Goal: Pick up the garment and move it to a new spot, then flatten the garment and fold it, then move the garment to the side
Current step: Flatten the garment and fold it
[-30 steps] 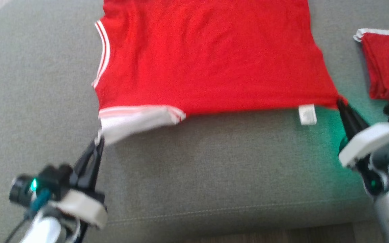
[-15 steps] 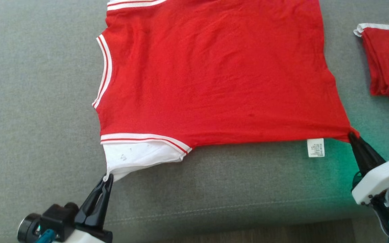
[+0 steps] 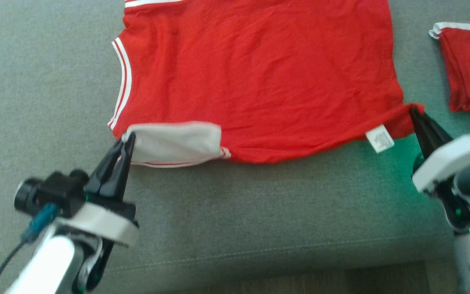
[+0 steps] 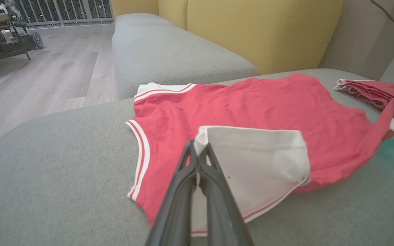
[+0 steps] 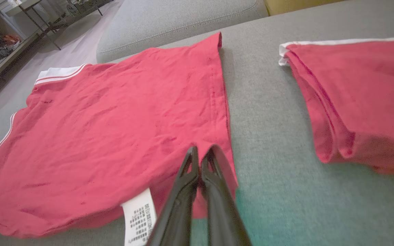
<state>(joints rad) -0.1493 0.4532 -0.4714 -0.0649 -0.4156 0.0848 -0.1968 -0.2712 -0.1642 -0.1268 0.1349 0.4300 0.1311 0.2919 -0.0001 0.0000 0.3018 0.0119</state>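
The garment (image 3: 255, 77) is a red shirt with white striped trim, spread on the grey cushion (image 3: 259, 212). My left gripper (image 3: 128, 138) is shut on the corner of its white sleeve (image 3: 176, 143), which is turned over onto the red body. In the left wrist view the fingers (image 4: 197, 160) pinch that white corner above the garment (image 4: 251, 106). My right gripper (image 3: 413, 109) is shut on the garment's near right hem corner, lifted off the cushion, with the white care label (image 3: 380, 139) beside it. The right wrist view shows the closed fingers (image 5: 198, 164) in the red hem (image 5: 217, 136).
A second red garment (image 3: 469, 65) lies folded at the cushion's right side, also in the right wrist view (image 5: 357, 99). The cushion's front edge (image 3: 259, 255) runs near the bottom, wood floor below. Yellow sofa backs (image 4: 262, 30) and another grey seat (image 4: 169, 54) stand beyond.
Both grippers have carried their corners away from me, over the garment. The white sleeve now lies flipped onto the red body and the right hem has folded inward. The head camera also shifted.
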